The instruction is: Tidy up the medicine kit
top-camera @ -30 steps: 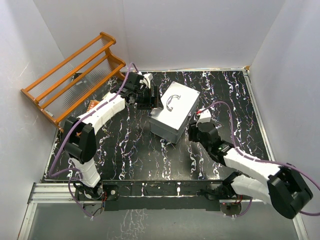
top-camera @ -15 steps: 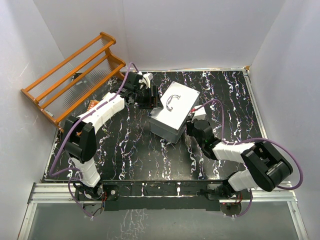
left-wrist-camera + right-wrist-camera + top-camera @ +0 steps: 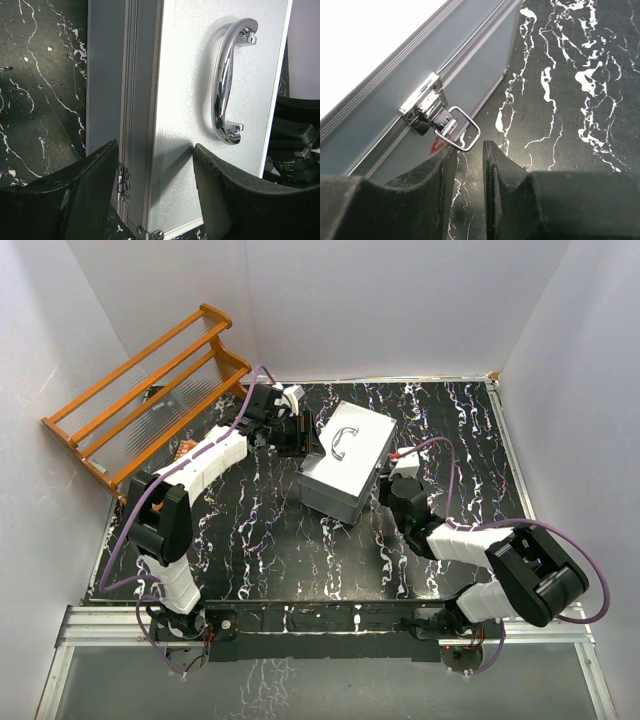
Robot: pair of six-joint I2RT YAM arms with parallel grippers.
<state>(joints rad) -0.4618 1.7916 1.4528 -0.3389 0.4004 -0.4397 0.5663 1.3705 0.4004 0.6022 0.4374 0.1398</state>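
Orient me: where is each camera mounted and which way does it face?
Top external: above, behind the bases, looking down at the medicine kit; left arm, right arm show.
Left wrist: over the kit's lid, facing its handle; own fingers below.
Right wrist: beside the kit, facing its latch; own fingers nearly together.
Shared: the kit.

the medicine kit [image 3: 345, 462] blocks the middle of the table [image 3: 270, 540], the wooden rack [image 3: 150, 400] bars the far-left corner, walls [image 3: 400, 310] close three sides, and open passage lies before the kit and at far right.

White walls [image 3: 400, 300] enclose a black white-veined tabletop [image 3: 260, 530]; an orange wooden rack [image 3: 135, 360] sits tilted far left.
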